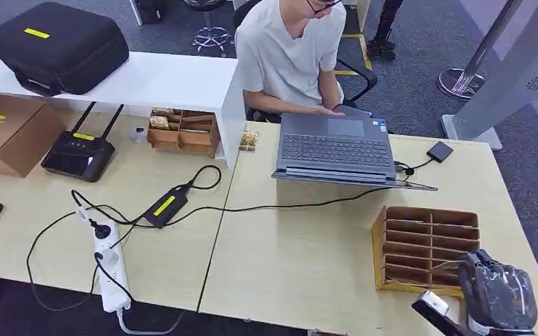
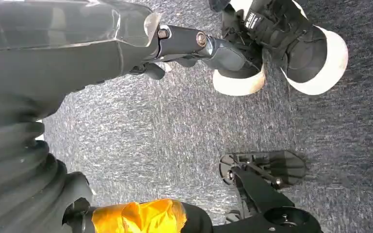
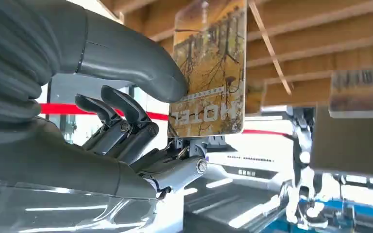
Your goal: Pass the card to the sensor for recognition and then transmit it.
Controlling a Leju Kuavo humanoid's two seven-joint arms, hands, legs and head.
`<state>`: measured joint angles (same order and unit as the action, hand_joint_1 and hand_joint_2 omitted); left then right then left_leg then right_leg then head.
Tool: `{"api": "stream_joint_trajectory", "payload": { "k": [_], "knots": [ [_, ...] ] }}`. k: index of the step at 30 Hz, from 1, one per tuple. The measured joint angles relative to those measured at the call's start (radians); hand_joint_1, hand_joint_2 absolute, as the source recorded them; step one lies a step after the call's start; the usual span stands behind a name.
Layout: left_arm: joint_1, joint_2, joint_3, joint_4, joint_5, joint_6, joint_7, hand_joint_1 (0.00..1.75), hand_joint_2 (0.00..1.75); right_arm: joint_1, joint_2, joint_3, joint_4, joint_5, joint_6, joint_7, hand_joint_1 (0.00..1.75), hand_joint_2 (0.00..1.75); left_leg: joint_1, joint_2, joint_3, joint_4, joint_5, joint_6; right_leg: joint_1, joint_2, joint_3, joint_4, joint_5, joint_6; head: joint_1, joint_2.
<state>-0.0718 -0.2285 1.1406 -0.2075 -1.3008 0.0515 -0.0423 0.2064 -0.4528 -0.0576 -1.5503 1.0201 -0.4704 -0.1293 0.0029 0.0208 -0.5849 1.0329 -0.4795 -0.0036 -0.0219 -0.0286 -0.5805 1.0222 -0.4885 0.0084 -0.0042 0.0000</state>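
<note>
My right hand [image 1: 497, 297] is at the table's near right corner, just in front of a wooden card rack [image 1: 427, 245]. In the right wrist view that hand [image 3: 126, 131] pinches a card [image 3: 209, 73] between its thumb and fingers. The card has a yellow forest picture and the word HOTEL, and it is held clear of the rack's wooden slats [image 3: 320, 39]. A small black sensor box [image 1: 440, 151] lies at the far right of the table, wired to the laptop [image 1: 335, 148]. My left hand [image 2: 199, 43] hangs over the grey carpet and holds nothing, its fingers stretched out.
A person [image 1: 291, 52] sits behind the laptop with a hand on it. On the left are a power strip [image 1: 110, 269] with looping cables, a charger brick [image 1: 166, 206], a router [image 1: 77, 155], a cardboard box [image 1: 10, 131] and a small wooden box [image 1: 182, 131]. A black case [image 1: 59, 45] sits on the white counter.
</note>
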Motion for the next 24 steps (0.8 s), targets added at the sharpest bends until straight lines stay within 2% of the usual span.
{"api": "stream_joint_trajectory", "payload": {
  "k": [12, 24],
  "knots": [
    [0.000, 0.000, -0.023, 0.000, -0.026, -0.010, 0.000, 0.00, 1.75, -0.187, 0.000, 0.023, 0.013, 0.000, -0.018, -0.004, 1.75, 1.75, 0.000, 0.000, 0.000, 0.000, 0.001, -0.001, 0.000, 0.000, 0.000, 0.000, 0.001, 0.000, 0.000, 0.000],
    [0.000, 0.000, -0.036, 0.000, -0.029, -0.018, 0.000, 0.00, 1.75, -0.272, 0.000, 0.068, 0.057, 0.011, -0.045, 0.006, 1.75, 1.75, 0.000, -0.001, 0.000, 0.000, 0.001, -0.001, 0.000, 0.000, 0.000, 0.000, 0.001, 0.000, 0.000, 0.000]
  ]
}}
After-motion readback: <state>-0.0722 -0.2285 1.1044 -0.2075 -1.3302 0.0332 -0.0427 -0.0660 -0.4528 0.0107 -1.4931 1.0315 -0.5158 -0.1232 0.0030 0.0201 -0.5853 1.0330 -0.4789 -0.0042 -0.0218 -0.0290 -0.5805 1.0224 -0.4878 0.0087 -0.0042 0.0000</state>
